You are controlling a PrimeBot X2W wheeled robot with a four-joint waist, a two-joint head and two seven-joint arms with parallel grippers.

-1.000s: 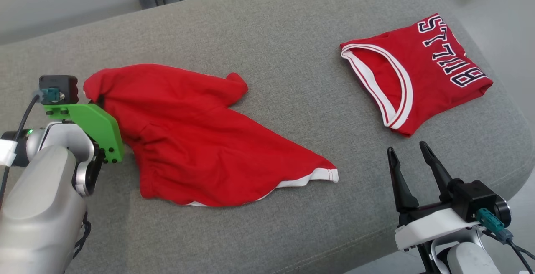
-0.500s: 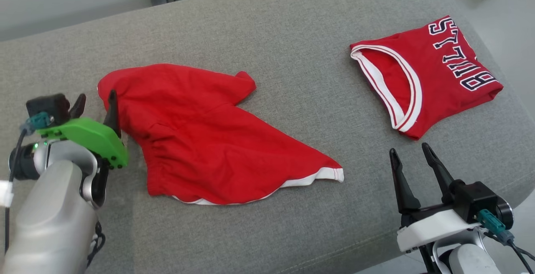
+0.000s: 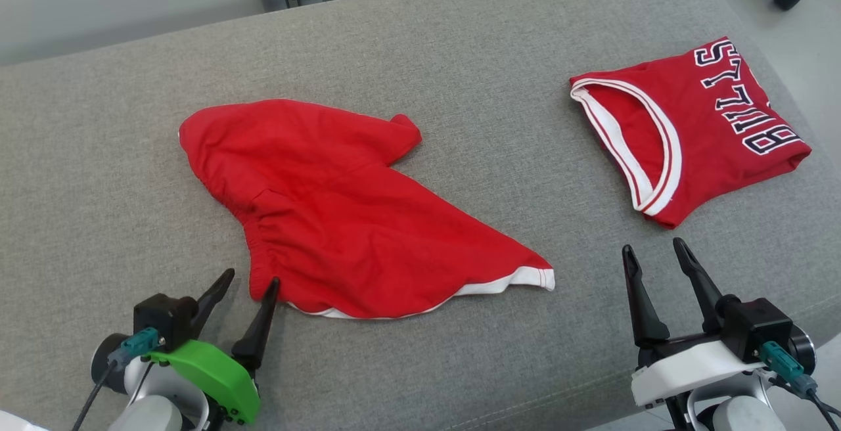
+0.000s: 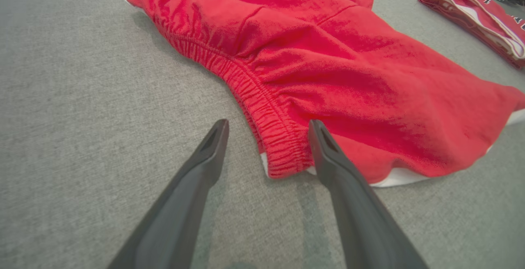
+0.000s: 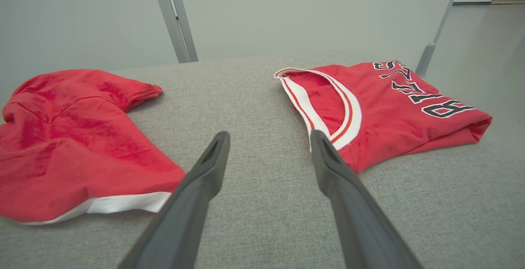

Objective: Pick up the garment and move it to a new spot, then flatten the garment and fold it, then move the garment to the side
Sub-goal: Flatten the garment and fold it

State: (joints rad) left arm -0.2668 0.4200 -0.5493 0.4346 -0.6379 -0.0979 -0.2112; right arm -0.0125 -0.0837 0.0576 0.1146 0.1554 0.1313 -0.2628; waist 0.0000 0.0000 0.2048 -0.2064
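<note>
The left jaws released the red garment point(image 3: 341, 214) and drew back.

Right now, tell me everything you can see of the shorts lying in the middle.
The shorts are red, of soft knit-looking cloth, with a gathered elastic waistband and white trim along a leg hem. They lie rumpled and unfolded, spread roughly flat on the gray cushion, apart from the jersey. The open left gripper sits at the waistband's near end, jaws astride it; whether a finger touches the cloth is unclear.
</note>
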